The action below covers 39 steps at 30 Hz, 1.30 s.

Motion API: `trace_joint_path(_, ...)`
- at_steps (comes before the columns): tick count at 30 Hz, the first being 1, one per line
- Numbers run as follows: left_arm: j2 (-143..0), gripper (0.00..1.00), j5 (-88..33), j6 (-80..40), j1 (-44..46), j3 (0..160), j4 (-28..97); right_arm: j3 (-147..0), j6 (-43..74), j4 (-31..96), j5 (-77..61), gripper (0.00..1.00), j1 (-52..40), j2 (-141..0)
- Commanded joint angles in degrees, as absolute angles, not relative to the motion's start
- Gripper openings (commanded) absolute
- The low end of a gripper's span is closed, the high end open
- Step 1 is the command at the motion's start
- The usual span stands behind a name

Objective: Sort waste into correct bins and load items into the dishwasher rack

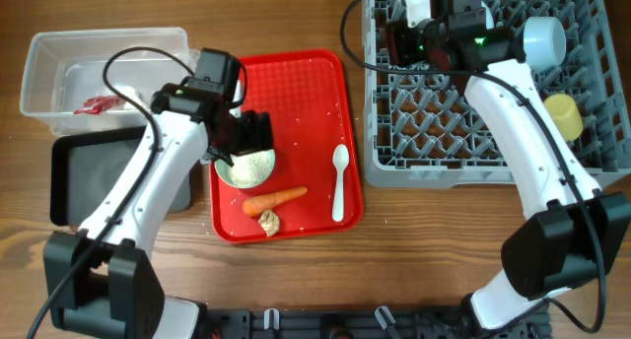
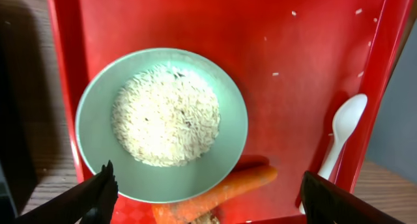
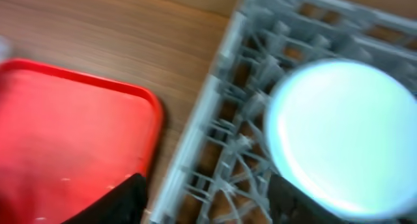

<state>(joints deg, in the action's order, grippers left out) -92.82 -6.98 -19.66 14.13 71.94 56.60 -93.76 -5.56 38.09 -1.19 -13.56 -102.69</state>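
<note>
A pale green bowl filled with white rice grains sits on the red tray. My left gripper hovers over it, open, its fingers wide on either side of the bowl's near rim. An orange carrot, a brown lump and the white spoon lie on the tray. My right gripper is open above the grey rack's left edge, next to the pale blue plate. A red-and-white wrapper lies in the clear tub.
The black tray sits in front of the clear tub at the left. In the rack stand a light blue bowl and a yellow cup. A few loose rice grains dot the red tray.
</note>
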Motion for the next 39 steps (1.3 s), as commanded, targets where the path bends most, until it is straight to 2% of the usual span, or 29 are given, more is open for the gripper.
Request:
trace_joint_path(1,-93.12,0.92,-7.44,-20.01,14.90,71.83,56.16,-94.00,-7.97,40.23,10.11,0.59,-13.47,-103.68)
trace_joint_path(5,-93.12,0.92,-7.46,-20.01,14.90,71.83,55.94,-94.00,-15.53,42.92,11.49,0.62,-13.43,-107.00)
trace_joint_path(13,-93.12,0.93,-7.49,-20.23,14.90,71.83,55.96,-94.00,-12.14,39.09,24.40,0.61,-13.43,-111.48)
trace_joint_path(19,-93.12,0.93,-7.49,-20.23,14.90,71.83,55.35,-94.00,-24.32,34.06,25.26,0.59,-13.39,-115.13)
trace_joint_path(34,-93.12,0.94,-7.49,-20.21,14.90,71.83,54.92,-94.00,-25.74,29.61,25.98,0.59,-13.19,-122.21)
trace_joint_path(39,-93.12,0.94,-7.49,-20.23,14.90,71.83,54.92,-94.00,-25.28,26.81,30.15,0.59,-12.75,-123.24)
